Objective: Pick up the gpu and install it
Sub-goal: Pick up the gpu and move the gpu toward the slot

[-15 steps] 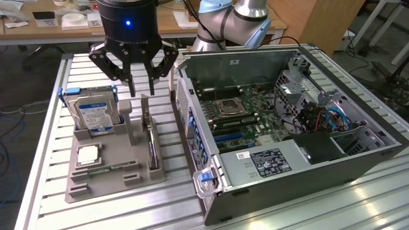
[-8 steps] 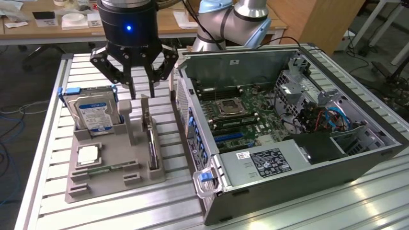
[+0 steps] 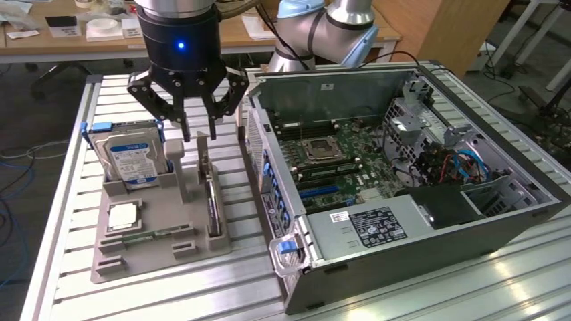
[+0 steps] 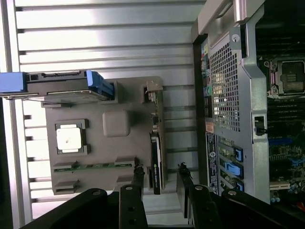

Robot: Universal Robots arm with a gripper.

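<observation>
I see my gripper (image 3: 200, 127) in the upper left of the exterior view, fingers spread and holding nothing, just above the gpu (image 3: 212, 204). The gpu stands on edge in the tray (image 3: 152, 259), left of centre, along the side nearest the case (image 3: 419, 267). From the wrist, the fingers (image 4: 138, 179) flank the gpu's (image 4: 156, 164) end.

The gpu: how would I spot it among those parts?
Find the open computer case, then the grey tray beside it. The gpu stands on edge along the tray's side nearest the case. Unlike the blue-labelled hard drive, it is a thin card with a metal end bracket.
</observation>
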